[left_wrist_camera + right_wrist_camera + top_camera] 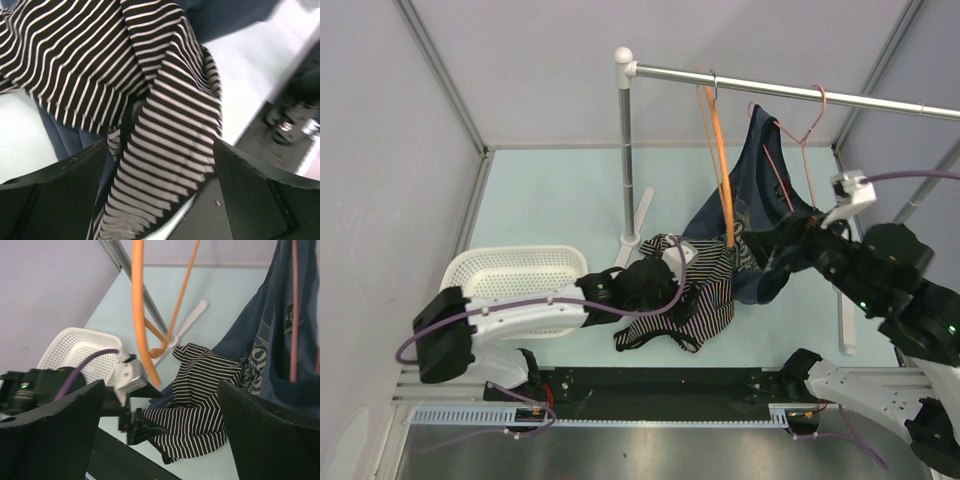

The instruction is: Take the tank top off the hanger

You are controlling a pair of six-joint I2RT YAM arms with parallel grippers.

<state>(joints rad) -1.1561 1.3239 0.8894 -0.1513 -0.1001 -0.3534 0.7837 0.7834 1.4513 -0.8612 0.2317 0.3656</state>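
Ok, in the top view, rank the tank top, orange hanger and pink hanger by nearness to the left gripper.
1. tank top, right beside the left gripper.
2. orange hanger, on the rail behind.
3. pink hanger, farther right along the rail.

Left claw [160,145] low, jaws spread wide; right claw [161,384] higher, jaws spread wide; both reaching toward centre.

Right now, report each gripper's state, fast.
Left gripper: open, jaws wide; the tank top lies on the table just in front of it, not gripped.
Right gripper: open, holding nothing.
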